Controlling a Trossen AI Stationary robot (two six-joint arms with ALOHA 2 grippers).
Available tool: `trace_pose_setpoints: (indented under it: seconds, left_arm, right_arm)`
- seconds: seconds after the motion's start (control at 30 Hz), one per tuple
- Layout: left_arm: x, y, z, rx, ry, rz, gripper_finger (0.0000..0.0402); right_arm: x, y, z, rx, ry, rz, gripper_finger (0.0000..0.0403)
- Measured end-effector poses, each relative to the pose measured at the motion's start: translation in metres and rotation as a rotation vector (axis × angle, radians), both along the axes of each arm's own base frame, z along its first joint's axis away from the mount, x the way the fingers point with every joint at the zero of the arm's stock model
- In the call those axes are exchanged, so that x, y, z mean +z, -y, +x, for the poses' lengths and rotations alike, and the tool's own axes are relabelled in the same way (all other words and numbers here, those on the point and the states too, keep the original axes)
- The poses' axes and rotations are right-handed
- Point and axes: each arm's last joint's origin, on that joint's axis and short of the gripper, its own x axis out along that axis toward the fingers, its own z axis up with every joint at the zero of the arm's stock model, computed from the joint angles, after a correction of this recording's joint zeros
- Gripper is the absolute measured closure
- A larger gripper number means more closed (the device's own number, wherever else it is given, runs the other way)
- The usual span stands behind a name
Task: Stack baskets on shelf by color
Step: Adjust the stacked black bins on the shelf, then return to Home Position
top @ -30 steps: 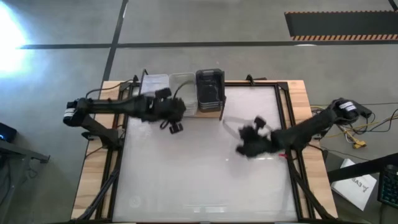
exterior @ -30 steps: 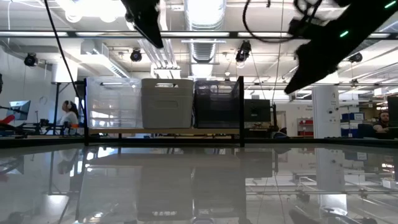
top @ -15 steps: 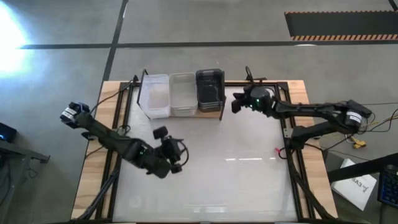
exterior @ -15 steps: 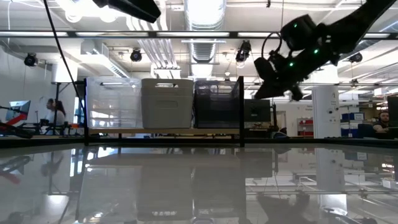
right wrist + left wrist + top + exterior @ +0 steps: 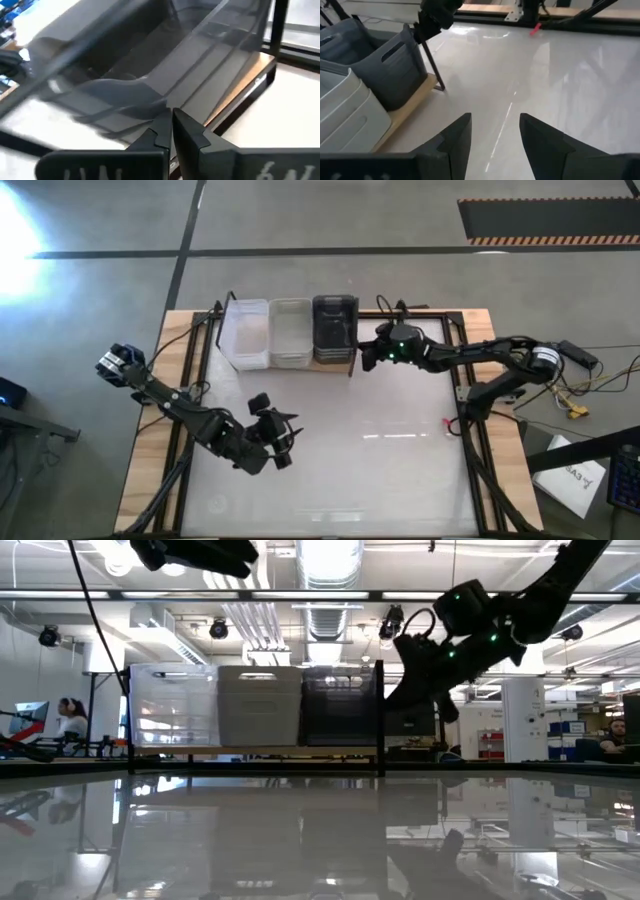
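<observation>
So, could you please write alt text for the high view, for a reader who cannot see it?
Seen from above, three baskets sit in a row on the shelf at the table's far edge: translucent white, light grey, dark grey. The right gripper is beside the dark grey basket; the left gripper is over the bare tabletop.

Grey concrete floor, ceiling ducts, seated person at left

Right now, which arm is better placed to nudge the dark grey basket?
Right. The right gripper, fingers shut, sits beside the dark grey basket at the shelf end. The left gripper hangs open over mid-table, well away.
</observation>
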Motion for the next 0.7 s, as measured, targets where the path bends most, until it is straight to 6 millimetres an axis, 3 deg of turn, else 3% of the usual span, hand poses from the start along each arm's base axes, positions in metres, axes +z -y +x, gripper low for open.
trace_pose_setpoints:
  seconds: [0.2,0.37,0.53,0.7]
  left_arm:
    - [0.014,0.0,-0.009,-0.007,0.055,-0.053,0.0249]
    - [0.017,-0.004,-0.019,-0.001,0.082,-0.092,0.0249]
    - [0.013,-0.013,-0.032,0.001,0.157,-0.147,0.0249]
    - [0.004,-0.024,-0.047,-0.035,0.288,-0.179,0.0249]
  right_arm:
    - [0.026,-0.017,-0.024,0.023,-0.089,0.01,0.0394]
    - [0.048,-0.063,-0.056,0.234,-0.166,-0.039,0.0394]
    - [0.053,-0.112,-0.095,0.456,0.006,-0.064,0.0394]
    - [0.046,-0.141,-0.139,0.544,0.325,-0.108,0.0394]
